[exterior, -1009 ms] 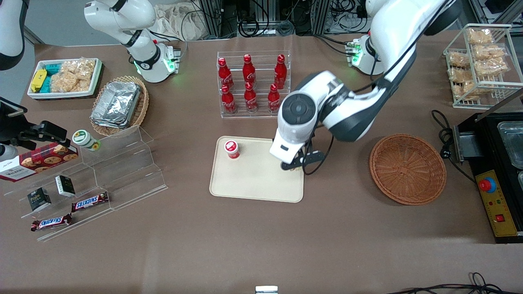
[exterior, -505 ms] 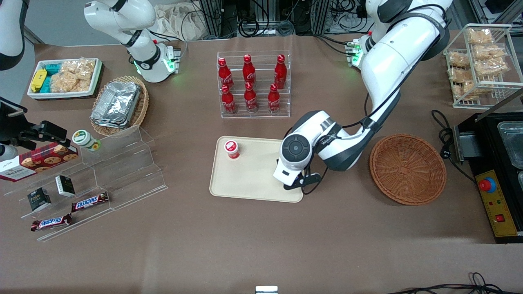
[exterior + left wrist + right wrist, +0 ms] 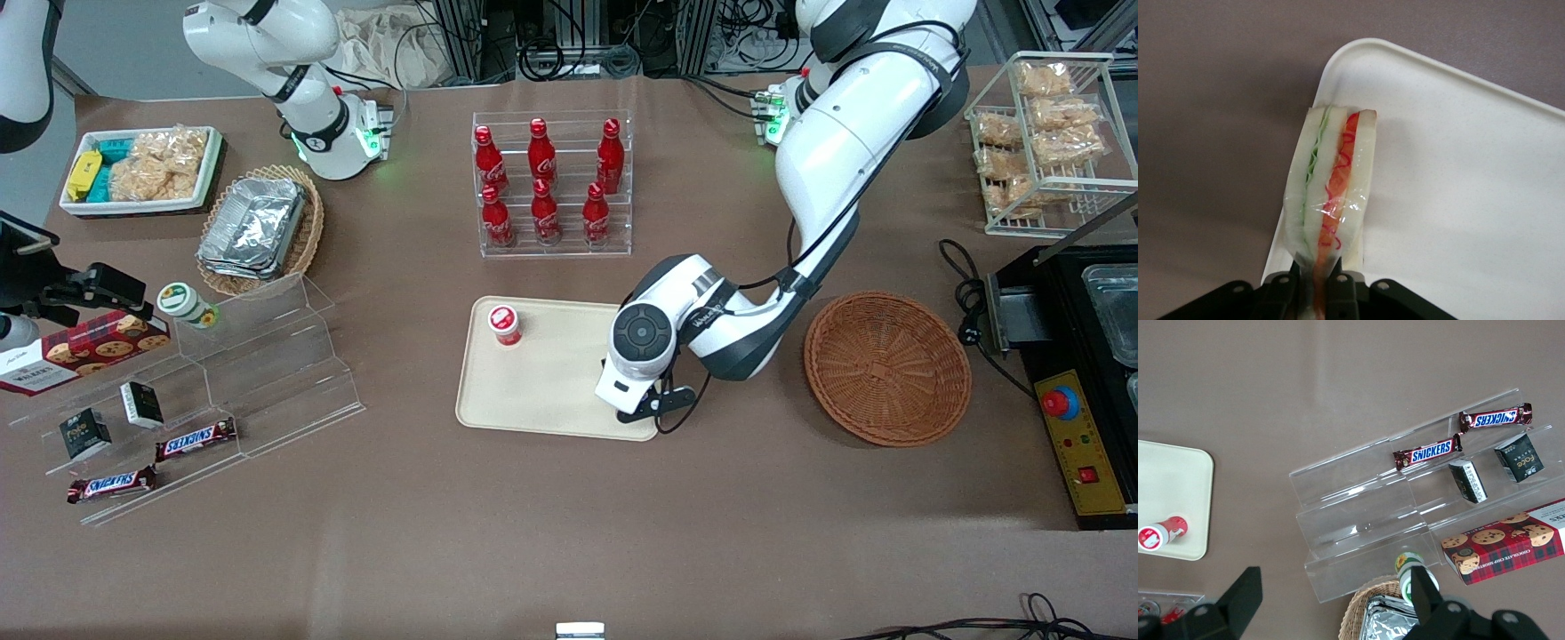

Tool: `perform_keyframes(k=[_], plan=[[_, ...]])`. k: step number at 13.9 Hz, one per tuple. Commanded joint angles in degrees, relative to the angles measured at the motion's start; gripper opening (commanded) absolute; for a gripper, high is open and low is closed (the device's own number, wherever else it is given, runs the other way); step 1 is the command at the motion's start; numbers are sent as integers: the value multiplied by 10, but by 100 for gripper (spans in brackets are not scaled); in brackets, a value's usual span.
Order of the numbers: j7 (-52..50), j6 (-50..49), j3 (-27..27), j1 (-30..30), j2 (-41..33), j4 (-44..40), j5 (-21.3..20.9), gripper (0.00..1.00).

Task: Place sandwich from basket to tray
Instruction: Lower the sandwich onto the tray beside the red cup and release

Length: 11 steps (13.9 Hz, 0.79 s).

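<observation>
Brown table: gripper (image 3: 1317, 293) jaws clamp sandwich (image 3: 1330, 193) edge over tray (image 3: 1458, 200) corner.

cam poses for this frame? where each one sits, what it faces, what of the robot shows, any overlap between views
Front: high, facing the robots, looking down on the table; both arms show, the gripper over the tray, the basket empty.
Left wrist: on the working arm, looking down past the fingers shut on the sandwich, above the tray's corner.
Right wrist: on the parked arm, looking down on an acrylic shelf; its own fingers show.
Shared: all three see the tray.
</observation>
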<state>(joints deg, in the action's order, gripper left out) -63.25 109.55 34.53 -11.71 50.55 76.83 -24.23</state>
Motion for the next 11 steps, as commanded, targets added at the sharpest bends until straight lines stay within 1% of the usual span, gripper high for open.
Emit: perform_keyframes(k=[1, 2, 3, 4, 6, 8, 11], plan=[[-8, -1, -4, -10, 3, -21, -8, 40], [-14, -1, -4, -9, 0, -24, -7, 63], [-34, -1, -3, -9, -4, -28, -7, 93], [-54, -2, -3, -9, -11, -33, -7, 100], [-82, -7, -3, -6, -41, -34, -5, 100], [-98, -13, -3, 0, -87, -32, 1, 100], [-112, -73, -3, 28, -148, -30, 6, 100]])
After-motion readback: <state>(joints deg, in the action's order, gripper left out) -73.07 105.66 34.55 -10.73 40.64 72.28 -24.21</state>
